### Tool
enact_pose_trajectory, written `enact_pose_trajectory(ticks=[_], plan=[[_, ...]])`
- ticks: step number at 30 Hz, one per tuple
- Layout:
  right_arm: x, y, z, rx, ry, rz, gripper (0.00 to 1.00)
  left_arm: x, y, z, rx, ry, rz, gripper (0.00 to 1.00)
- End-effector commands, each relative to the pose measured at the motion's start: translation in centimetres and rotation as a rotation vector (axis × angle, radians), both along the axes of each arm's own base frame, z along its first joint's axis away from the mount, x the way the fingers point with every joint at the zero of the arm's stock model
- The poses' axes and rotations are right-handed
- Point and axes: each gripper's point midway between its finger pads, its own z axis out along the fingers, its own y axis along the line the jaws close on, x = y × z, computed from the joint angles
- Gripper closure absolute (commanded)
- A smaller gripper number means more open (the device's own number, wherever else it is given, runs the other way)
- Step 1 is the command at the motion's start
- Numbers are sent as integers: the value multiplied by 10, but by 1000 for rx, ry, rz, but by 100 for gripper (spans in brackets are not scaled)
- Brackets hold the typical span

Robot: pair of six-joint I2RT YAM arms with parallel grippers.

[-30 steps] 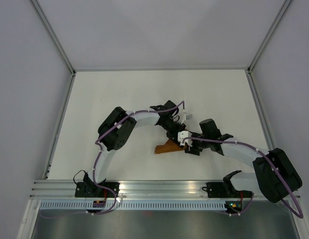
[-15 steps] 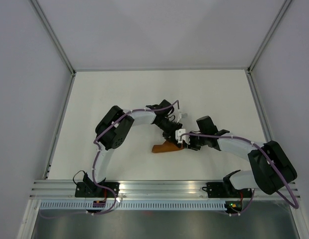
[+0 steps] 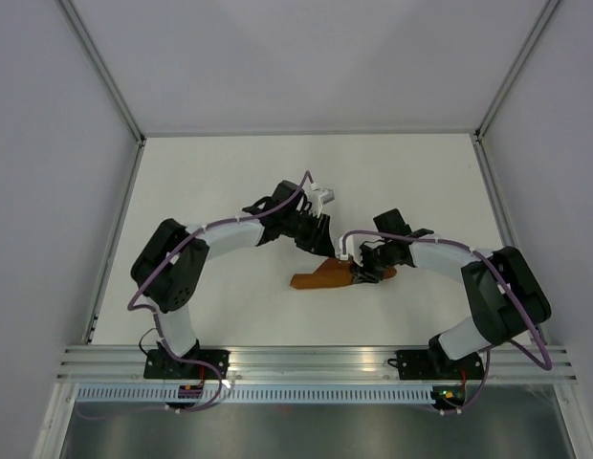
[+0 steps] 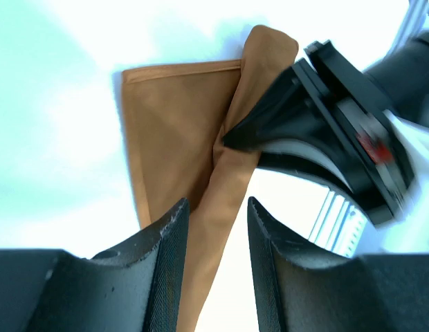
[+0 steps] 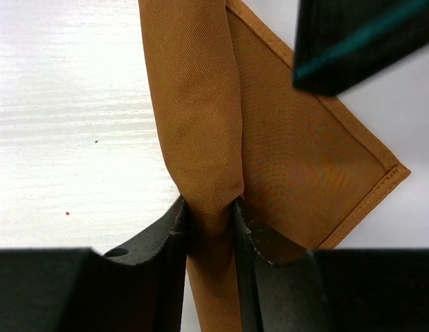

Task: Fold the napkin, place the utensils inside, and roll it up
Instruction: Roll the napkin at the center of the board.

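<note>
The rust-orange napkin (image 3: 320, 279) lies as a narrow roll on the white table, with a flat hemmed flap (image 5: 304, 159) spread beside the roll (image 5: 194, 104). My right gripper (image 5: 211, 207) is shut on the roll, its pads pinching the cloth from both sides. It sits near the roll's middle. My left gripper (image 4: 216, 207) hovers open just behind the napkin (image 3: 318, 241). The roll (image 4: 232, 166) shows through the gap between its fingers, untouched. The utensils are hidden.
The right gripper's black body (image 4: 325, 131) fills the right of the left wrist view, close to my left fingers. A dark, blurred part of the left gripper (image 5: 360, 41) hangs over the flap. The aluminium rail (image 3: 316, 359) runs along the near table edge.
My right gripper has closed on the napkin roll. My left gripper has opened, let go of the cloth and drawn back and left, its elbow swinging out to the left.
</note>
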Motion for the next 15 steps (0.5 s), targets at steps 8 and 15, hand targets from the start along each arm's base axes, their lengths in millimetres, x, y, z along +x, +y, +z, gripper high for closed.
enact_pose_trajectory(ticks=[8, 15], plan=[[-12, -7, -13, -32, 198, 35, 72, 31, 50, 83, -320, -593, 435, 49], [-12, -8, -18, -50, 338, 70, 73, -2, 42, 67, -202, -895, 336, 39]])
